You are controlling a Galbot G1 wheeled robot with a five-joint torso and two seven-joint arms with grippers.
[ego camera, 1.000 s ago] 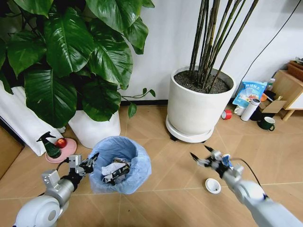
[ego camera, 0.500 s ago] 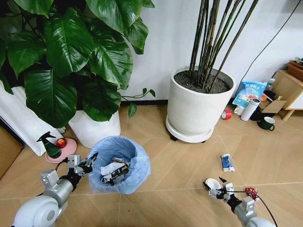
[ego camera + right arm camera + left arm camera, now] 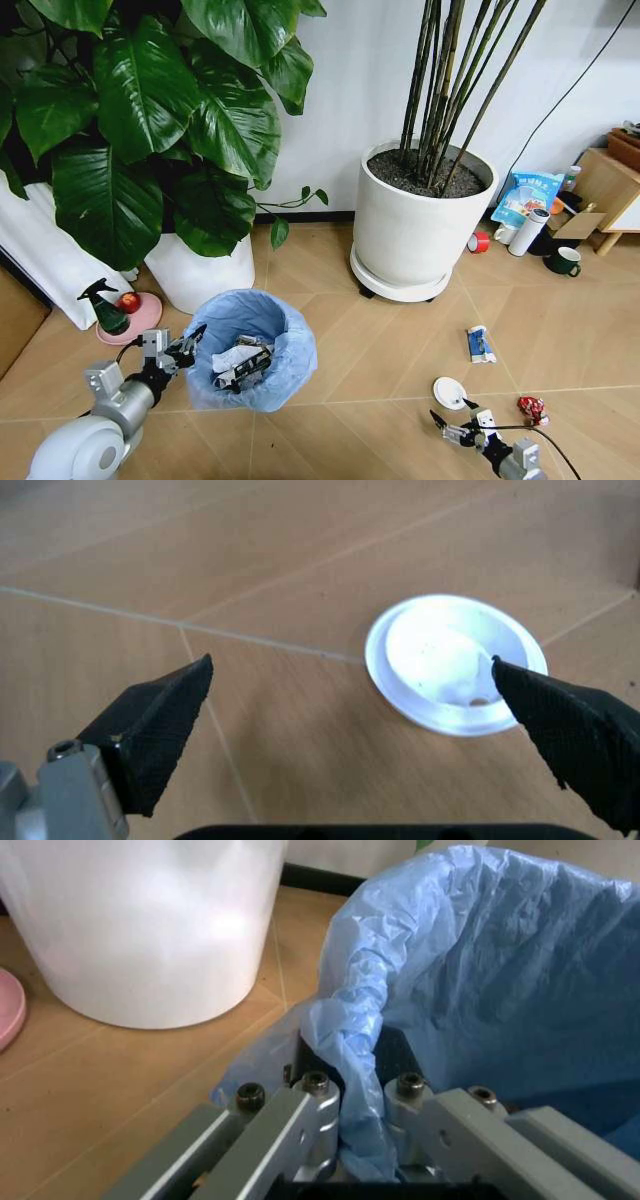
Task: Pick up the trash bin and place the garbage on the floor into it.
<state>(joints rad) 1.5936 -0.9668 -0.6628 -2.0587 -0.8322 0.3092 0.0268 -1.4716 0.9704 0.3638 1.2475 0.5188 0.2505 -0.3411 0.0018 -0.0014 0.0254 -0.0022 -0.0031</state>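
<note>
The trash bin (image 3: 262, 338), lined with a crinkled light-blue bag, stands on the floor (image 3: 380, 350) with paper wads and dark scraps inside. My left gripper (image 3: 188, 343) is shut on its near rim; the left wrist view shows the gripper (image 3: 360, 1091) pinching the folded bag (image 3: 500, 982). Low at the front right, my right gripper (image 3: 450, 412) is open just short of a white disc (image 3: 449, 392). The right wrist view has the disc (image 3: 455, 660) lying between and beyond the spread fingertips (image 3: 165, 720) of the gripper (image 3: 350, 664). A blue-white packet (image 3: 481, 344) and a red wrapper (image 3: 532, 408) lie nearby.
Two big white plant pots (image 3: 420, 225) (image 3: 200, 270) stand behind the bin, one close by the left gripper (image 3: 150, 930). A green spray bottle (image 3: 105, 305) sits on a pink dish at left. A red tape roll (image 3: 479, 241), a mug (image 3: 565, 261) and wooden furniture (image 3: 605, 185) crowd the far right.
My right gripper has dropped and pulled back toward the view's lower edge, ending open just short of the white disc. The left gripper and bin have not moved.
</note>
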